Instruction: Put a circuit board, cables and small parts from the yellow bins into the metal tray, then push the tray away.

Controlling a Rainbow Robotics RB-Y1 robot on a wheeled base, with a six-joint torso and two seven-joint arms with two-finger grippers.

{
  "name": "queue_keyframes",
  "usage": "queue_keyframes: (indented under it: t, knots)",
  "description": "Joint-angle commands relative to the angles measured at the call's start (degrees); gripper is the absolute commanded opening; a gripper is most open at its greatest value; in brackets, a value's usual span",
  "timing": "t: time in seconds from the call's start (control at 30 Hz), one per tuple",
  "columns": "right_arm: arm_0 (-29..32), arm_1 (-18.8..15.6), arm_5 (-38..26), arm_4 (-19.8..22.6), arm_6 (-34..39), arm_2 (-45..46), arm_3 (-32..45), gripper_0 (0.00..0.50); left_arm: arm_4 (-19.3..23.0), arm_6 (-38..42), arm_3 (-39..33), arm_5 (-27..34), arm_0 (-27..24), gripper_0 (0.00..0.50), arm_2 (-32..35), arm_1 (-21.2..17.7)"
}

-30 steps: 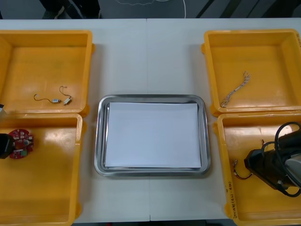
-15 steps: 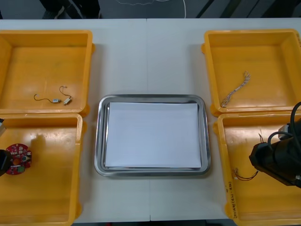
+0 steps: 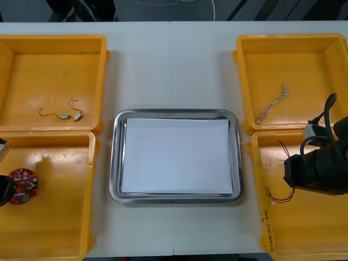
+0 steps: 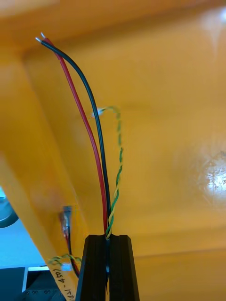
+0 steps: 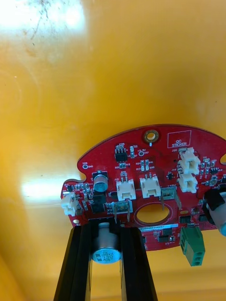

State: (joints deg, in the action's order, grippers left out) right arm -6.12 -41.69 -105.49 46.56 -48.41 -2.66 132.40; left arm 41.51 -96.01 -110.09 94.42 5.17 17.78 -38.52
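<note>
A round red circuit board [image 3: 23,186] [image 5: 141,188] lies in the near left yellow bin [image 3: 60,228]. My left gripper [image 3: 4,190] [image 5: 106,230] is shut on its edge, the fingers either side of a small grey capacitor. Over the near right yellow bin [image 3: 304,234], my right gripper [image 3: 291,175] [image 4: 108,237] is shut on a bundle of cables [image 4: 106,155]: one red, one black, one twisted yellow and green. Loose cable ends [image 3: 276,197] trail below it. The metal tray [image 3: 115,157], white inside, lies between the bins with nothing in it.
The far left bin [image 3: 32,54] holds small metal parts on thin wires [image 3: 66,115]. The far right bin [image 3: 315,54] holds a twisted blue and white cable [image 3: 272,103]. Bare table lies beyond the tray.
My right gripper has risen and moved away from the near edge with the cables in it. My left gripper has drawn the circuit board toward the near edge, along the bin floor.
</note>
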Motion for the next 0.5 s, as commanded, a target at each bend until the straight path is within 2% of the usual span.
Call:
queue_keyframes:
  t: [0.03, 0.07, 0.2, 0.23, 0.4, 0.5]
  knots:
    - [-4.5, -0.9, -1.6, 3.4, -5.8, 1.3, 2.0, 0.0, -1.3, -6.3, -1.8, 0.2, 1.3, 0.174, -0.4, 1.3]
    - [-5.0, -0.9, -1.9, 3.8, -5.8, 1.3, 2.0, 0.0, -1.3, -6.3, -1.8, 0.2, 1.3, 0.198, -0.4, 1.4]
    - [-8.1, -0.4, -3.8, 6.7, -6.2, 1.3, 2.0, 0.0, -1.4, -6.4, -1.8, 0.2, 1.3, 0.484, -0.4, 1.6]
    - [-8.7, -0.3, -4.4, 6.9, -6.3, 1.3, 2.1, 0.0, -1.5, -6.5, -1.8, 0.2, 1.3, 0.5, -0.3, 1.5]
    - [-10.6, 0.6, -4.5, 7.3, -6.4, 1.3, 2.1, 0.0, -0.6, -6.5, -2.0, 0.7, 0.6, 0.5, 0.9, 1.5]
    - [-12.3, 1.1, -4.5, 7.6, -5.7, 1.3, 2.0, 0.0, 0.2, -6.1, -2.9, 4.5, -1.7, 0.5, 3.4, 1.5]
